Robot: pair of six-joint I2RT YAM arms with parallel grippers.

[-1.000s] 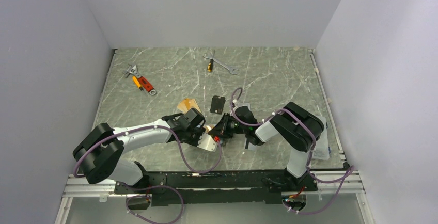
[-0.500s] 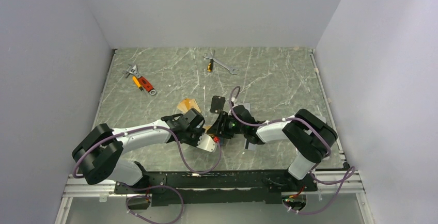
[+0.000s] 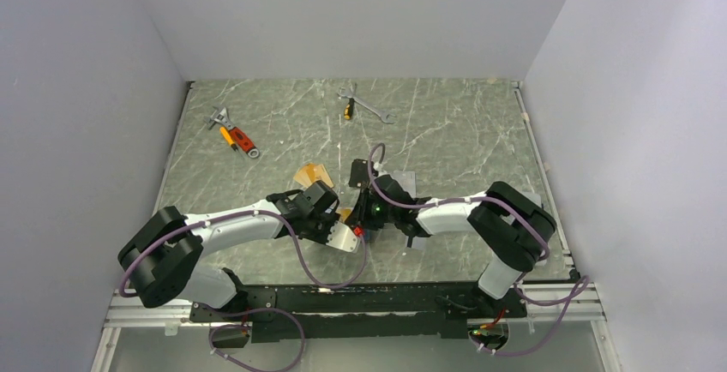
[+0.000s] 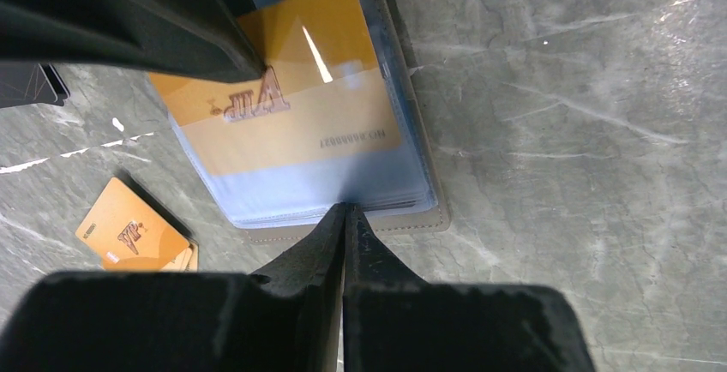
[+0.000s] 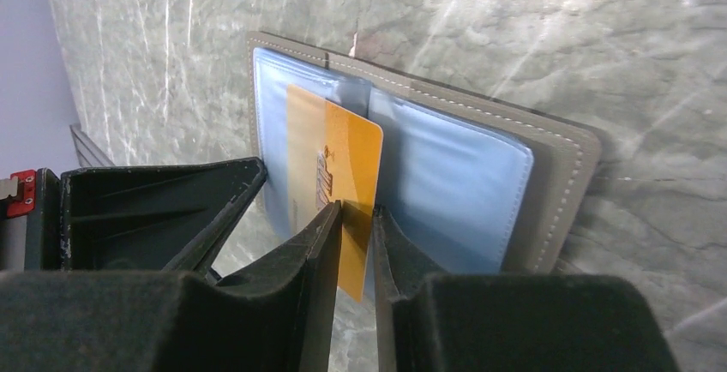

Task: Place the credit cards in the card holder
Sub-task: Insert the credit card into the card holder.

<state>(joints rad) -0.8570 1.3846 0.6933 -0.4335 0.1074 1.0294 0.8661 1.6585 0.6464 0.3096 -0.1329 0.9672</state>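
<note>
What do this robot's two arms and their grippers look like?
Both the left arm and right arm have silver-white links, bulky black joints and looping purple cables. A green light glows on the right wrist. The left gripper and right gripper have black wedge-shaped fingers.

Upside-down letters "VIP" stand on the orange card tucked into the card holder, with a small number line at their four o'clock, too blurred to read. At eight o'clock, a loose orange card also reads "VIP".

The orange card is gleaming as glossy plastic; the card holder around it is showing matt stitched covering.
</note>
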